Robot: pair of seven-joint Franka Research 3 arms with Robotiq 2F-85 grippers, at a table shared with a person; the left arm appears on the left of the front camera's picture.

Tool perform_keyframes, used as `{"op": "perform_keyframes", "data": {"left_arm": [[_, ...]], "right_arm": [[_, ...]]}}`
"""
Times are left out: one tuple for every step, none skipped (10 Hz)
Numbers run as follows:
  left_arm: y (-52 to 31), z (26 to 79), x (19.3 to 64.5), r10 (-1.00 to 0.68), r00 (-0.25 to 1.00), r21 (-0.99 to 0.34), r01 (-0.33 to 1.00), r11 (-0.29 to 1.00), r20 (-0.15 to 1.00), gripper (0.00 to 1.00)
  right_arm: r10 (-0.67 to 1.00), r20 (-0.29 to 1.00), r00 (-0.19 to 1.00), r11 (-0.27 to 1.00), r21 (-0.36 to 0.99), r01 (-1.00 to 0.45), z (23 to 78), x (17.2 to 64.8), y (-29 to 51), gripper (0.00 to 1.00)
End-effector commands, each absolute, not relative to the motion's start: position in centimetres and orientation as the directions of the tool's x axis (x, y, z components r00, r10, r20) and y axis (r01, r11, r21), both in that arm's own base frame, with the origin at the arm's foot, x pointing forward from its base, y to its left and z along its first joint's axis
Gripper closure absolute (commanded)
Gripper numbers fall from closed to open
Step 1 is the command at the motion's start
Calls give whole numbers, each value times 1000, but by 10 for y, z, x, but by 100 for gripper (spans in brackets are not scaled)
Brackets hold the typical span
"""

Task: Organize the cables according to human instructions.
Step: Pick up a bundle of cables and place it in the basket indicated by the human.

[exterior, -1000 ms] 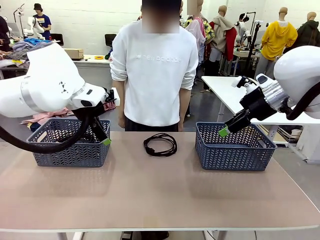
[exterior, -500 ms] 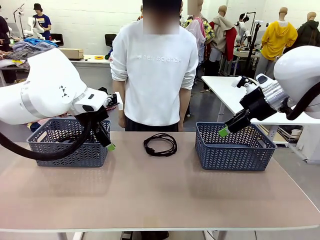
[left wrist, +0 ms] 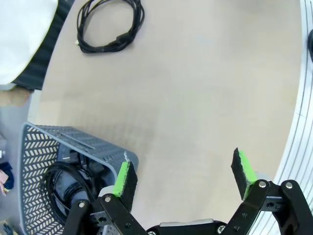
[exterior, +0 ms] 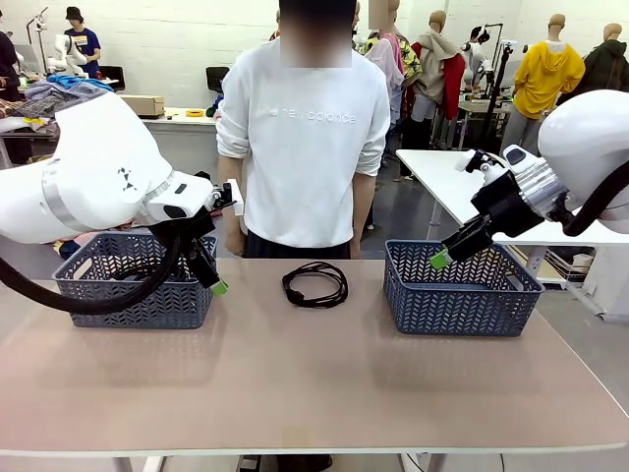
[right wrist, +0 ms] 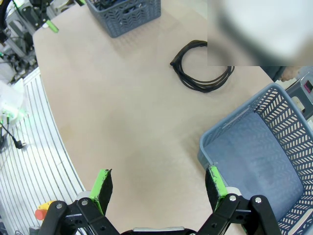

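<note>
One coiled cable (exterior: 314, 285) lies on the table betw. two baskets; the left basket (exterior: 133, 280) already holds cords. Left gripper (left wrist: 183, 178) and right gripper (right wrist: 159, 188) hover w/ fingers spread, empty. Risk: loose loops snag or slip during pickup.

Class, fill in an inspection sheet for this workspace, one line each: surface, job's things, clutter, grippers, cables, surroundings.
Surface: tan table, bare at the near side.
Job's things: one coiled cable lies between the left basket and the right basket; more cables lie in the left basket.
Clutter: nothing seen.
Grippers: left gripper open, empty; right gripper open, empty.
Cables: black hose hangs from the left arm.
Surroundings: person stands at the far side.
</note>
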State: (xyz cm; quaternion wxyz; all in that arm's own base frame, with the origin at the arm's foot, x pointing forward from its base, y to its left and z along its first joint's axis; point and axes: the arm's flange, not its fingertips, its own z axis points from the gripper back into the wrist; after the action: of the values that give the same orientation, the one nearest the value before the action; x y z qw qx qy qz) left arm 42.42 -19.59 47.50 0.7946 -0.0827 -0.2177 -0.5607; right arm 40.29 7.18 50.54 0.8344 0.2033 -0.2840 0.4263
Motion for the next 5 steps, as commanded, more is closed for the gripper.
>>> {"op": "perform_keyframes", "data": {"left_arm": [[-196,477,424,-857,277,125,924,362,434,0],[-196,477,424,-857,277,125,924,362,434,0],[-196,477,424,-857,277,125,924,362,434,0],[-196,477,424,-857,277,125,924,362,434,0],[-196,477,424,-857,277,125,924,362,434,0]], "right_arm": [[584,670,459,538,104,-837,506,405,71,0],[584,670,459,538,104,-837,506,405,71,0],[584,670,459,538,104,-837,506,405,71,0],[584,670,459,538,104,-837,506,405,71,0],[584,670,459,538,104,-837,506,405,71,0]]}}
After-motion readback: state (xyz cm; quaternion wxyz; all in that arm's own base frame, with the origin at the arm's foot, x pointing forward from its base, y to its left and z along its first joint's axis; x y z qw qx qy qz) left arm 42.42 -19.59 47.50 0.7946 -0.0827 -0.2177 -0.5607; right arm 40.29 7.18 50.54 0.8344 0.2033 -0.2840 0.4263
